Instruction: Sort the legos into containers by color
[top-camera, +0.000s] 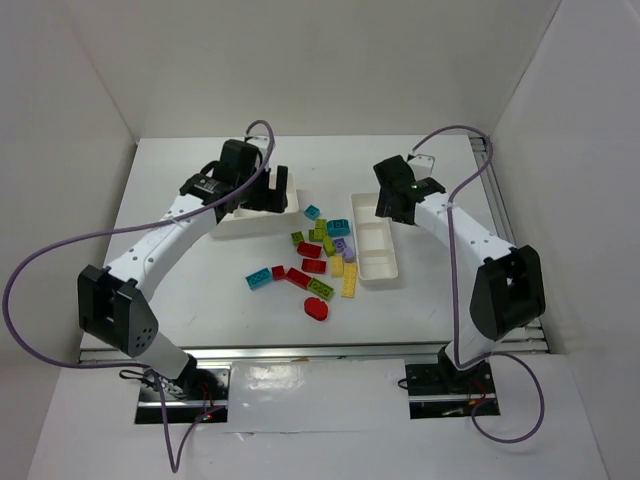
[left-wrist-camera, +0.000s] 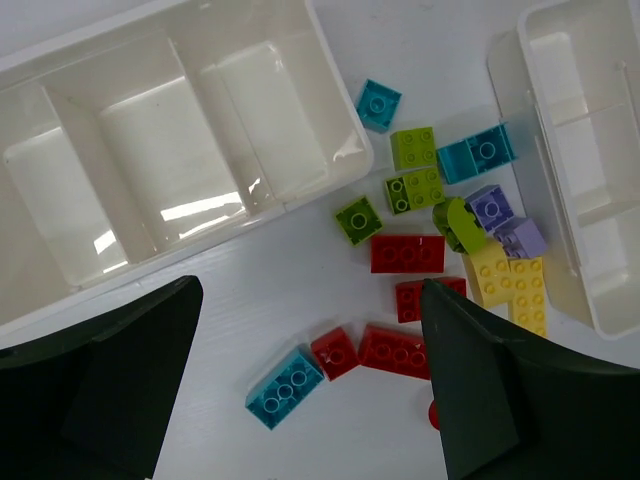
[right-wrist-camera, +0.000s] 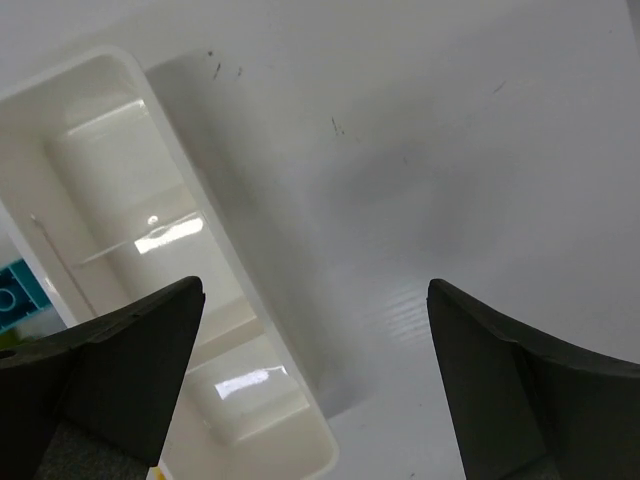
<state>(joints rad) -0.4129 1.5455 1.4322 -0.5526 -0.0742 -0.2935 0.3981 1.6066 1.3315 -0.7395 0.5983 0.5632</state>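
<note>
The legos (top-camera: 322, 258) lie loose on the table between the two containers: red, lime, yellow, teal and lilac bricks, with a flat red oval (top-camera: 315, 309) nearest me. In the left wrist view I see a teal brick (left-wrist-camera: 283, 385), red bricks (left-wrist-camera: 407, 253), lime bricks (left-wrist-camera: 413, 147), lilac bricks (left-wrist-camera: 490, 208) and yellow bricks (left-wrist-camera: 510, 285). The wide three-compartment tray (left-wrist-camera: 150, 150) is empty. The narrow tray (right-wrist-camera: 150, 260) looks empty. My left gripper (top-camera: 262, 192) is open and empty above the wide tray's near edge. My right gripper (top-camera: 388, 208) is open and empty above the narrow tray's far end.
White walls enclose the table on the left, back and right. A metal rail (top-camera: 495, 200) runs along the right edge. The narrow tray (top-camera: 378, 262) lies right of the pile, the wide tray (top-camera: 240, 225) to its upper left.
</note>
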